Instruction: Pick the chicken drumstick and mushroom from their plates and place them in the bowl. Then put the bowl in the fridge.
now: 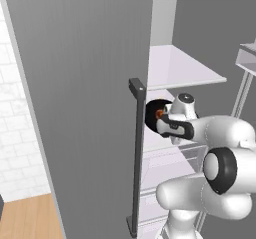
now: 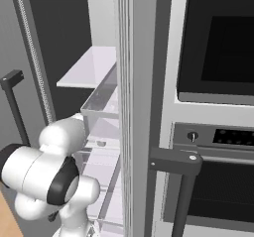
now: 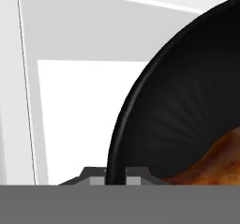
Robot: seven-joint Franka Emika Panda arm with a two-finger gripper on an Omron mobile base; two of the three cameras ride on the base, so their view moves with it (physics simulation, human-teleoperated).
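Currently end effector [image 1: 161,117] pinches rim of black bowl [image 3: 187,101], held tilted just inside fridge [image 1: 75,83] doorway beside door edge, over a white shelf [image 1: 182,68]. Chicken drumstick [image 3: 213,164] lies inside bowl.
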